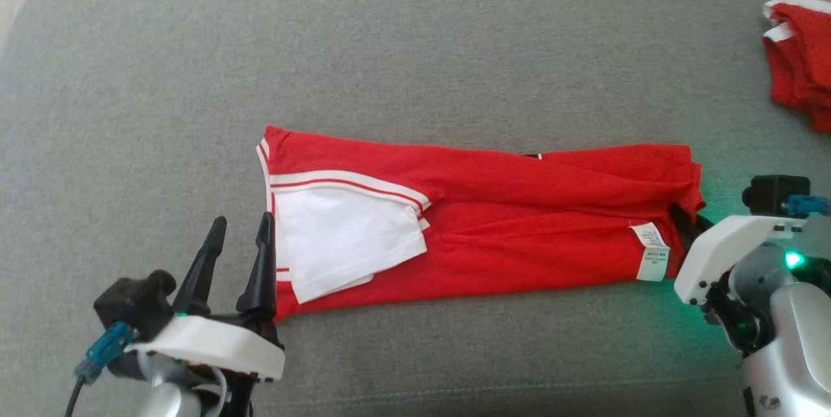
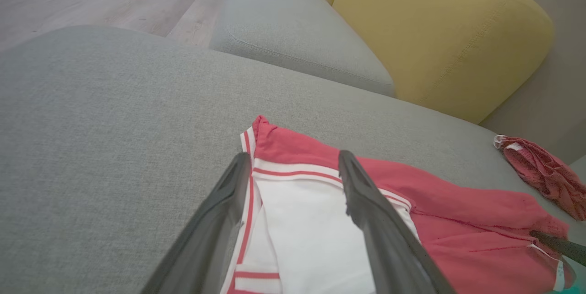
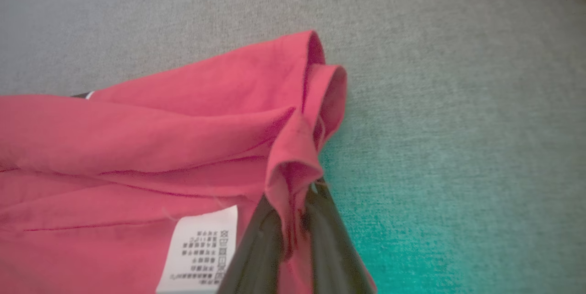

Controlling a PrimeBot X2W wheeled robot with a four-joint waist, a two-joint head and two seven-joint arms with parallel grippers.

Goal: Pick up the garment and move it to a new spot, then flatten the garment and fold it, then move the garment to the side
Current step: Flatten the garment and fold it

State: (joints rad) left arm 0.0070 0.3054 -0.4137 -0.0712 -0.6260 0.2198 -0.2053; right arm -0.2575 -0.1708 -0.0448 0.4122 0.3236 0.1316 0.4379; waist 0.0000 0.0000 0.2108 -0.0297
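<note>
- Biggest worry first: the garment (image 1: 493,222) lies as one long folded strip across the middle of the grey cushion (image 1: 415,47), and just one end is held. The right jaws are pressed together on a bunched fold at the hem corner. The left jaws stand spread at the white-trimmed end, gripping nothing. If the right side lifts now, I reckon the whole strip drags and the lengthwise folds spill open.
- Next, that pinch itself. In the right wrist view the jaws have a puckered ridge of red cloth, and I can't tell how many layers are in it. Catch only the top layer and the strip peels apart as it rises instead of coming over as one piece.
- Now the left end. One finger sits along the striped edge, the other over bare cushion left of the white panel (image 1: 344,235). Close from there without getting under the cloth and the jaws may only skate on top or crumple the panel.
- The second red garment (image 1: 802,60) sits well apart at the far right edge. A wide swing that way could tangle the two.
- Smallest: the care label (image 1: 652,251), just beside the pinch, may flip over or end up showing on the outside.
</note>
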